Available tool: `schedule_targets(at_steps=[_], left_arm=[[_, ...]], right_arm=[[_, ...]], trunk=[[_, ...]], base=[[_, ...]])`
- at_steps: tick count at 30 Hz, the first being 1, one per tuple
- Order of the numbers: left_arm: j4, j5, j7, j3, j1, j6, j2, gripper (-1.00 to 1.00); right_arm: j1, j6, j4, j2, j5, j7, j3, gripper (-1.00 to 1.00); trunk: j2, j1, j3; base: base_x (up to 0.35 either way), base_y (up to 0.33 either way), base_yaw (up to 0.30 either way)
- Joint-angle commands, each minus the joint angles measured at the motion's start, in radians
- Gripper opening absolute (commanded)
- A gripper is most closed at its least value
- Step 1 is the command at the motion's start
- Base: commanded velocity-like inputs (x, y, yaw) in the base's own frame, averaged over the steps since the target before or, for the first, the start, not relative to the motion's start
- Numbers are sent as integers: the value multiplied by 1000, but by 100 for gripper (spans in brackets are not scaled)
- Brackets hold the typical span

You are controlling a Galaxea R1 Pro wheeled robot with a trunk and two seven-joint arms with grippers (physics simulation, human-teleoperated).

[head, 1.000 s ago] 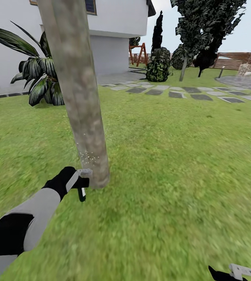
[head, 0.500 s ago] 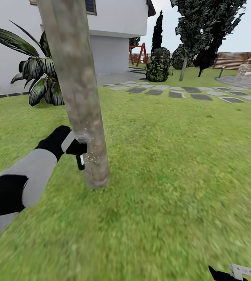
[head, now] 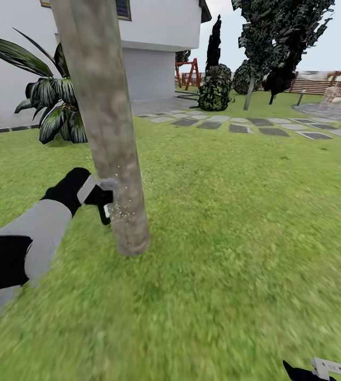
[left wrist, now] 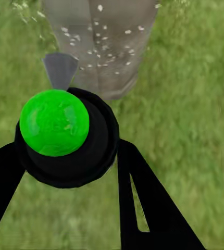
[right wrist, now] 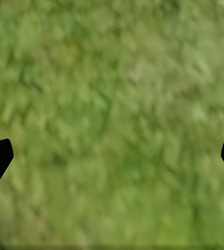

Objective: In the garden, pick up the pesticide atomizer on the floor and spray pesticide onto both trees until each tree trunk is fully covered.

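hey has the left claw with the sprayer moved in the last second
Yes. The left claw and pesticide atomizer have risen up the tree trunk, from near its base.

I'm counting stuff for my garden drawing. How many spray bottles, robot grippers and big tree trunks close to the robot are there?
Spray bottles: 1, the pesticide atomizer, held in the left gripper.
Robot grippers: 2, the left gripper and the right gripper, which is open over grass.
Big tree trunks close by: 1, the tree trunk, dotted with pale pesticide specks.
Total: 4.
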Motion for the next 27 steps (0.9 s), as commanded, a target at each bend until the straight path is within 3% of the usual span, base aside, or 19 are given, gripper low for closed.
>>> schedule_targets(at_steps=[1, 3, 6, 7, 8, 9, 10, 15, 17, 19, 22, 25, 27], left_arm=[[0, 1, 1, 0, -28, 18, 1, -100], [0, -1, 1, -1, -66, 35, 17, -100], [9, 1, -3, 0, -51, 33, 56, -100], [11, 3, -7, 0, -30, 31, 74, -100], [11, 7, -11, 1, 28, 25, 89, -100], [8, 8, -13, 1, 63, 17, 93, -100], [9, 12, -14, 1, 110, -15, 95, -100], [4, 14, -13, 1, 132, -48, 95, -100], [1, 14, -11, 0, 105, -44, 93, -100], [7, 14, -10, 0, 17, -17, 86, -100], [4, 15, -9, 1, -63, 38, 82, -100], [13, 15, -13, 3, -32, 34, 82, -100], [7, 17, -14, 3, 43, 13, 72, -100]], right_arm=[[0, 0, 0, 0, 0, 0, 0, 100], [0, 0, 1, 0, 0, 0, 0, 100], [0, 0, 1, 0, 0, 0, 0, 100], [0, 0, 1, 0, 0, 0, 0, 100], [0, 0, 1, 0, 0, 0, 0, 100], [0, 0, 1, 0, 0, 0, 0, 100], [0, 0, 9, 0, 0, 0, 0, 100], [0, 0, 19, 0, 0, 0, 0, 100], [0, 0, 20, 0, 0, 0, 0, 100], [0, 0, 20, 0, 0, 0, 0, 100], [0, 0, 20, 0, 0, 0, 0, 100], [0, 0, 20, 0, 0, 0, 0, 100], [0, 0, 20, 0, 0, 0, 0, 100]], trunk=[[0, 0, 0], [0, 0, 0], [0, 0, 0], [0, 0, 0], [0, 0, 0], [0, 0, 0], [0, 0, 0], [0, 0, 0], [0, 0, 0], [0, 0, 0], [0, 0, 0], [0, 0, 0], [0, 0, 0]], base=[[0, 0, 0], [0, 0, 0], [0, 0, 0], [0, 0, 0], [0, 0, 0], [0, 0, 0], [0, 0, 0], [0, 0, 0], [0, 0, 0], [0, 0, 0], [0, 0, 0], [0, 0, 0], [0, 0, 0]])
